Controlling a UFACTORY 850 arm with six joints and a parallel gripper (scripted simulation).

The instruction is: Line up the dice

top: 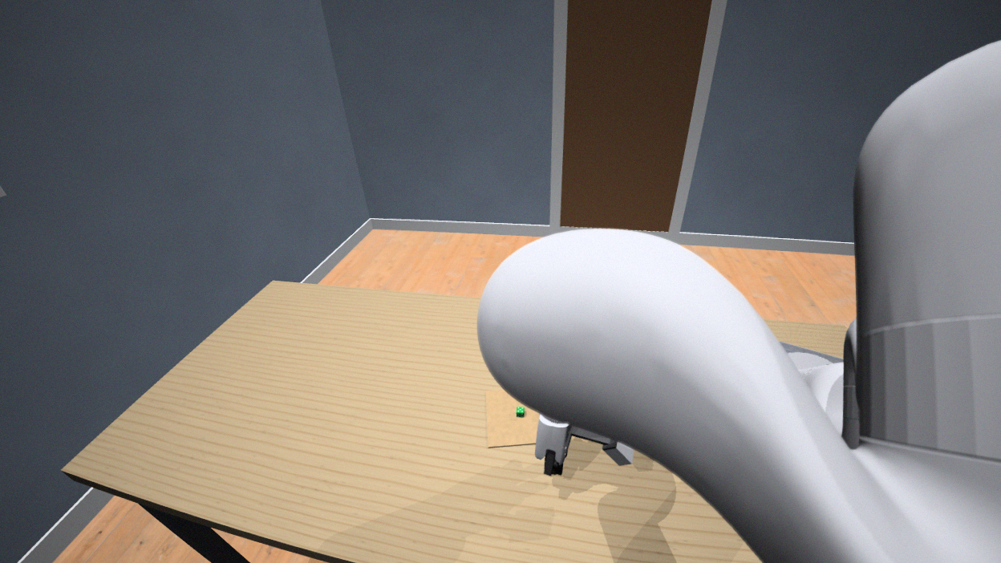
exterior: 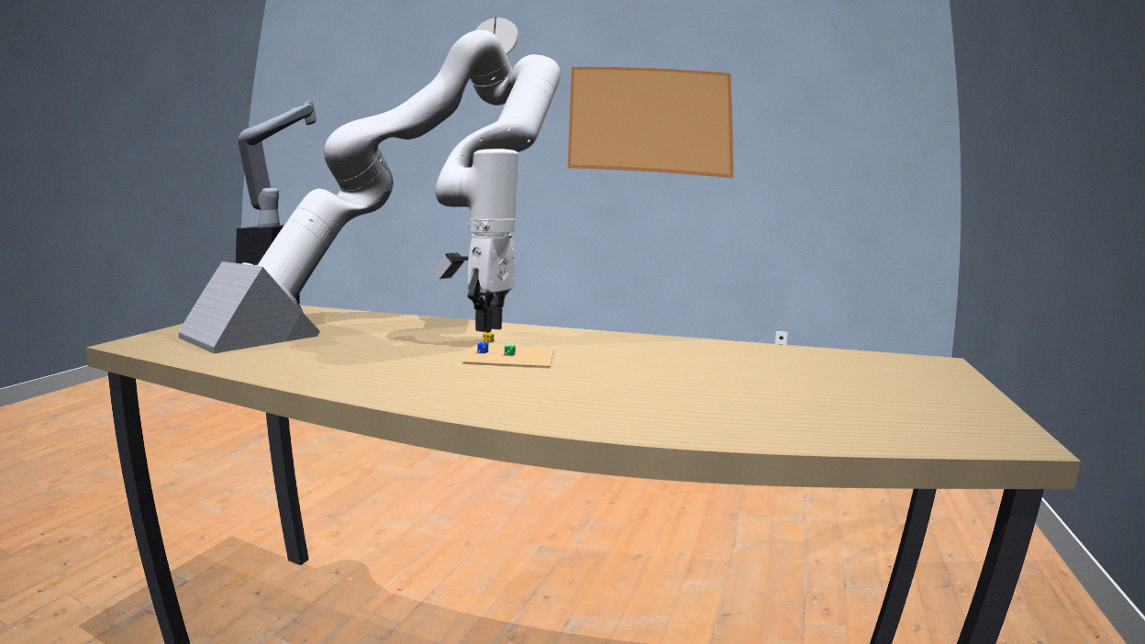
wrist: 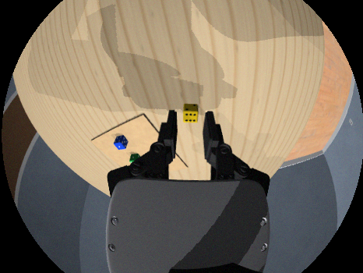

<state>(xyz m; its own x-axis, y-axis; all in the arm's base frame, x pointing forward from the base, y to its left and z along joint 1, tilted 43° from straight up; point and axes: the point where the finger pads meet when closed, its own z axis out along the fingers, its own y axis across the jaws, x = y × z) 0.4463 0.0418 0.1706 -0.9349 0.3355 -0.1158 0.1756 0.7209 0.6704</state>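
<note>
My gripper (top: 553,470) (exterior: 489,327) (wrist: 190,121) is part open and empty, pointing down just above the yellow die. The yellow die (exterior: 488,338) (wrist: 190,113) lies on the table off the mat, in line between the fingertips in the wrist view, with six pips on top. The thin tan mat (top: 500,430) (exterior: 532,358) (wrist: 142,126) lies flat. On it, the blue die (exterior: 483,347) (wrist: 121,143) shows one pip on top and is nearer the base. The green die (top: 520,411) (exterior: 509,349) (wrist: 134,157) stands farther out; its top seems to show five. The top view hides the blue and yellow dice.
The arm's wedge-shaped base (exterior: 239,308) stands at the table's left end in the exterior view. A second, grey arm (exterior: 254,168) stands behind it. The arm covers much of the top view. The table's long edge (top: 209,521) passes on the yellow die's side.
</note>
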